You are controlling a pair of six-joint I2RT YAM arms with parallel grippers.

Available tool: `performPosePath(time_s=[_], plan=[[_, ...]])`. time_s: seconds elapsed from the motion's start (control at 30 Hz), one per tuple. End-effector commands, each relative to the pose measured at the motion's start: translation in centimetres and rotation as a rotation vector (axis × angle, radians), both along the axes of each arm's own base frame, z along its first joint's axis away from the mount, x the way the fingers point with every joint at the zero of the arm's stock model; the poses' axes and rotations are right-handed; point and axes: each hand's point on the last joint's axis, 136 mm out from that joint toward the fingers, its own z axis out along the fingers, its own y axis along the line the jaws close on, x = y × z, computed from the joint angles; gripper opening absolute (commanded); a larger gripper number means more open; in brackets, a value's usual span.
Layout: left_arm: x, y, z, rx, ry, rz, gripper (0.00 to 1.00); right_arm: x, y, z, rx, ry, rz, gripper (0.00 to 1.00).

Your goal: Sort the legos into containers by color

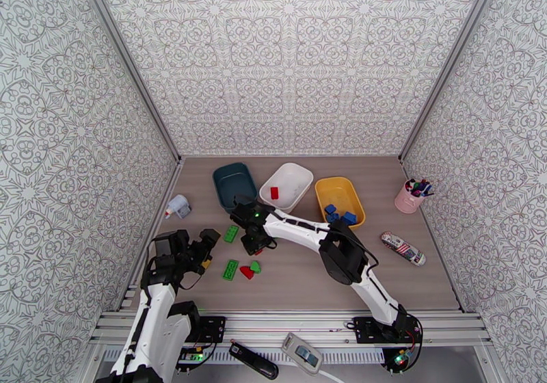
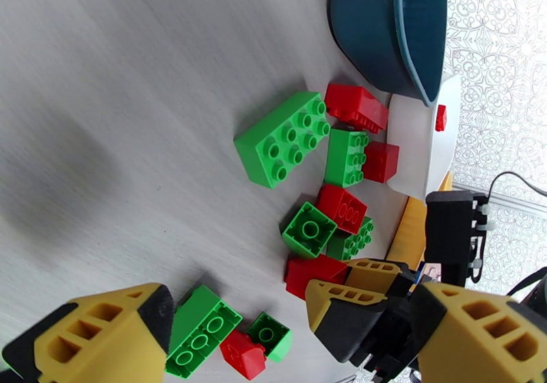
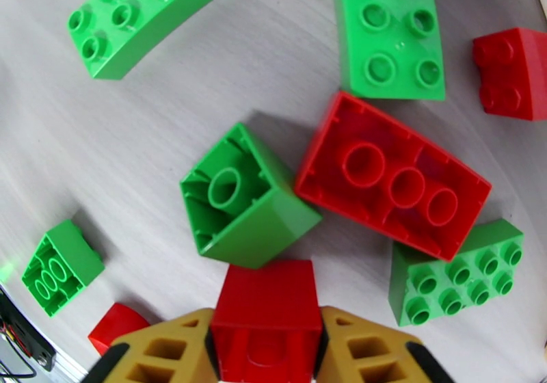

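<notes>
While my left pincer hung spread and holding nothing over the near-left of the table, close by a long green brick, my right pincer sat a little farther out in the pile. It was pressed onto a red brick with one finger against each side. (Whether that brick had cleared the tabletop, I could not tell from the wrist view.) Just beyond it an upturned green brick seemed to touch its far edge. Next to that lay a long red brick, hollow side up, with a studded green brick to the right of it.

Farther out stood the tubs. The white tub, already holding a red piece, lay beyond my right pincer and slightly to the right. Its long axis slanted from near-left to far-right, so its near-left end was the part closest to me. The teal tub stood to its left, and the yellow tub with blue bricks to its right. I judged white to be the home for red, and the right arm plainly the nearer one: a short carry up and outward, high enough to pass the rim.
</notes>
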Motion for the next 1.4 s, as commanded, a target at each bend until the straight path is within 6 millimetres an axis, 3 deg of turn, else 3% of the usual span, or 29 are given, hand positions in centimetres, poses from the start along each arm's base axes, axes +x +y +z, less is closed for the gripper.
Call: performPosePath(time_s=[0.0,0.2,0.43,0.63,0.73,0.9,1.13,1.37], plan=[[0.2,-0.7,0.1,0.014,-0.025,-0.038,0.97,0.4,0.4,1.3,0.037,-0.023,-0.023,0.36],[1.0,-3.0,0.5,0.081,-0.035,-0.126,0.97,2.3,-1.2,5.0,0.13,-0.053,-0.1,0.34],[3.0,-7.2,1.9,0.163,-0.08,-0.253,0.97,7.4,-7.3,8.8,0.236,-0.099,-0.294,0.33],[5.2,-11.2,3.9,0.224,-0.122,-0.37,0.96,13.1,-12.3,10.1,0.322,-0.112,-0.491,0.34],[6.2,-12.7,5.0,0.272,-0.146,-0.403,0.96,15.7,-13.1,10.8,0.359,-0.123,-0.543,0.35],[6.5,-14.7,6.3,0.343,-0.168,-0.462,0.95,18.9,-12.7,11.4,0.364,-0.138,-0.566,0.39],[5.5,-13.2,6.4,0.385,-0.162,-0.426,0.95,20.3,-12.5,11.7,0.323,-0.152,-0.553,0.59],[4.8,-9.9,5.8,0.382,-0.138,-0.338,0.96,18.1,-12.7,12.4,0.327,-0.161,-0.49,0.59]])
